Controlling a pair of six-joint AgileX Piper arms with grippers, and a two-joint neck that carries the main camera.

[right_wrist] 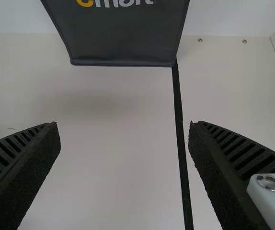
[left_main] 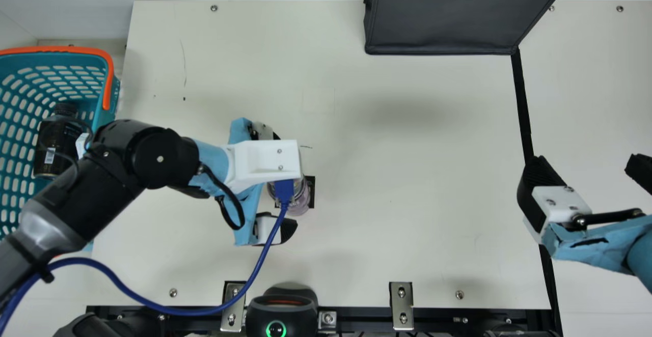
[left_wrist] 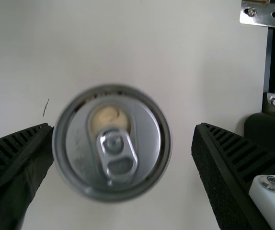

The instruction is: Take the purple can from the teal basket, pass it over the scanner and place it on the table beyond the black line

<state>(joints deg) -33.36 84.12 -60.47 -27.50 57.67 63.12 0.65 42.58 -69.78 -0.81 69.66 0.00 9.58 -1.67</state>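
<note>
can (left_main: 301, 205) out of the teal basket (left_main: 66, 60), upright on the table (left_main: 407, 199) near the scanner (left_main: 281, 304); whether it's been scanned i can't tell, but crossing the black line (left_main: 521, 97), off to the scanner's right, remains. pale purple sides, silver lid, tab flat. my left gripper (left_wrist: 123, 127) is spread around it, pinching nothing; my right gripper (right_wrist: 124, 124), right of the scanner, gapes empty.

I count one pull-tab can (left_wrist: 77, 155), one scanner (left_main: 282, 314) at six o'clock, one shopping bag (left_main: 443, 21) at one. At nine, one basket (left_main: 105, 117), one capped bottle (left_main: 63, 136).
</note>
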